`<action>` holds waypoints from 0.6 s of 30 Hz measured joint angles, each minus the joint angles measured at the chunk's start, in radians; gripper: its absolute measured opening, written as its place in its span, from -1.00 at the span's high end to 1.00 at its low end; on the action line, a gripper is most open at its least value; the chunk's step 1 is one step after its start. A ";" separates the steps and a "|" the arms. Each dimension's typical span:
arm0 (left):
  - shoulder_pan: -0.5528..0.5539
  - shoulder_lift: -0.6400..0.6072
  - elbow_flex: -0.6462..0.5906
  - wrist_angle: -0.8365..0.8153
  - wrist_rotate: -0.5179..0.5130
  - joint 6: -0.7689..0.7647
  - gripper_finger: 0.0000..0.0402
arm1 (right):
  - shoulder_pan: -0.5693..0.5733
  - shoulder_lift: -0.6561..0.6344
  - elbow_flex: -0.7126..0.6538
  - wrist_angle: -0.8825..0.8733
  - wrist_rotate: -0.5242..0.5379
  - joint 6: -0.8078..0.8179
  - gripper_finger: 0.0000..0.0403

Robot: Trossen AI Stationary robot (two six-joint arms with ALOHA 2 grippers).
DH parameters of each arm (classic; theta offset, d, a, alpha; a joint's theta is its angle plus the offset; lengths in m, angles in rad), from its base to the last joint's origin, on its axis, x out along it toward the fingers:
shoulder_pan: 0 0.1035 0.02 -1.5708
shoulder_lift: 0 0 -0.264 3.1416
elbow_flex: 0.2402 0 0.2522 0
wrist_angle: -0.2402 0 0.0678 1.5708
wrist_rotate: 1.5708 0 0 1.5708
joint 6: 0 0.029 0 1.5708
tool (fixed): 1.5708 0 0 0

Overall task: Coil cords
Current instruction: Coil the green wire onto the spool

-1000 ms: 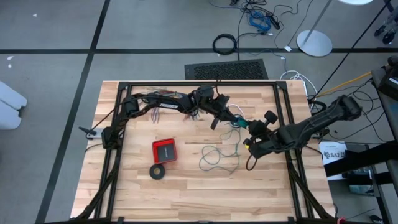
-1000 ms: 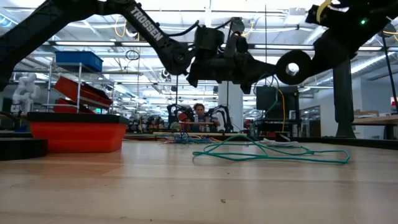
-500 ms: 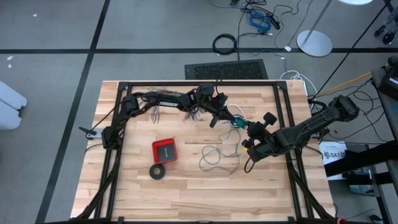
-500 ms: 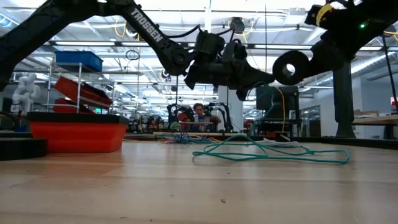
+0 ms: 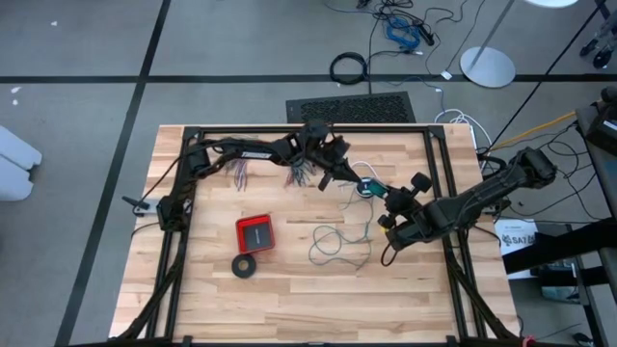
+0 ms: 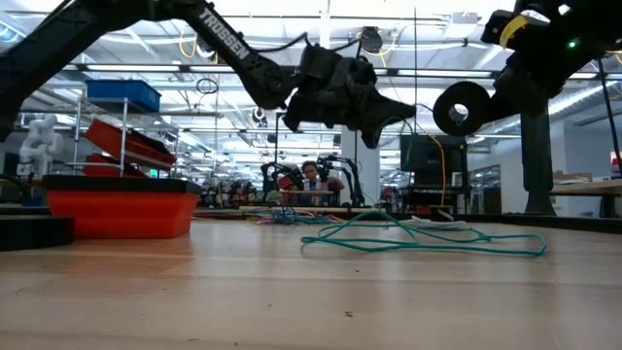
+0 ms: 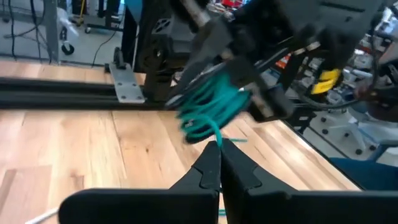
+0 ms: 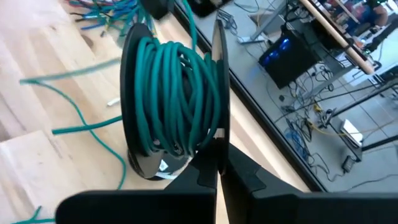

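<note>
Bright overhead light, soft shadows; left wrist view motion-blurred.

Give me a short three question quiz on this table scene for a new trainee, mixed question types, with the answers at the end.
1. True or false: the teal wire is partly wound on a black spool at the right gripper.
2. Which lies nearer the black tape ring: A) the red box, B) the many-coloured wire bundle?
3. Fill in: the left gripper has its jaws ____.

Key: 1 true. 2 A. 3 shut.
</note>
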 joint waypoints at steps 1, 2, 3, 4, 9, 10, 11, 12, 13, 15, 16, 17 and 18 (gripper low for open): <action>0.000 -0.011 0.000 -0.015 0.001 0.014 1.00 | -0.006 0.000 0.000 -0.005 0.000 0.000 1.00; -0.001 -0.021 0.000 -0.033 0.001 0.026 1.00 | -0.010 0.000 0.000 -0.007 0.000 0.000 1.00; -0.001 -0.032 0.000 -0.049 0.001 0.037 1.00 | -0.016 0.000 0.000 -0.007 0.001 -0.002 1.00; -0.004 -0.039 0.000 -0.065 0.000 0.050 1.00 | -0.022 0.000 0.000 -0.010 0.003 -0.004 1.00; -0.021 -0.061 0.000 -0.104 -0.009 0.076 1.00 | -0.056 0.000 0.000 -0.009 0.007 -0.023 1.00; -0.026 -0.061 0.000 -0.103 -0.015 0.080 1.00 | -0.062 0.000 0.000 -0.007 0.003 -0.028 1.00; -0.030 -0.061 0.000 -0.101 -0.018 0.081 1.00 | -0.068 0.000 0.000 -0.004 -0.002 -0.035 1.00; -0.034 -0.061 0.000 -0.100 -0.021 0.081 1.00 | -0.074 0.000 0.000 0.006 -0.005 -0.048 1.00; -0.038 -0.061 0.000 -0.100 -0.027 0.082 1.00 | -0.078 0.000 0.000 0.024 -0.009 -0.066 1.00; -0.047 -0.061 0.000 -0.096 -0.049 0.089 1.00 | -0.088 0.000 0.000 0.070 -0.020 -0.113 1.00; -0.051 -0.061 0.000 -0.096 -0.056 0.096 1.00 | -0.095 0.000 0.000 0.095 -0.027 -0.138 1.00; -0.053 -0.061 0.000 -0.096 -0.062 0.099 1.00 | -0.102 0.002 0.000 0.116 -0.029 -0.161 1.00; -0.059 -0.061 0.000 -0.096 -0.065 0.099 1.00 | -0.109 0.007 0.000 0.131 -0.026 -0.177 1.00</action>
